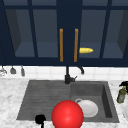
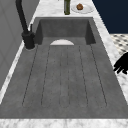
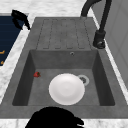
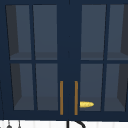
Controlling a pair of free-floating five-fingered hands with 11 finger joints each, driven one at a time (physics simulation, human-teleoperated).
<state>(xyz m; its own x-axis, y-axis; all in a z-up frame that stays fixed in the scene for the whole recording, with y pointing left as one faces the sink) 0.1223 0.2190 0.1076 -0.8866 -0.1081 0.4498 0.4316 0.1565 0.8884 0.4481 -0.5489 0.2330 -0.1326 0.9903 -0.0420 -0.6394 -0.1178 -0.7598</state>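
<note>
My left hand hovers at the front edge of the drainboard, its fingers hanging loose and holding nothing. It also shows in the left side view and the right side view. My right hand sits at the top of an olive bottle on the counter right of the sink, and it looms dark in the right side view. A white plate lies in the basin. A big red ball shows at the sink's front edge.
A black faucet stands behind the sink. A small red thing lies by the basin's front wall. Beyond the bottle is a plate with a brown item. The glass-door wall cabinet holds a yellow object. Utensils hang at left.
</note>
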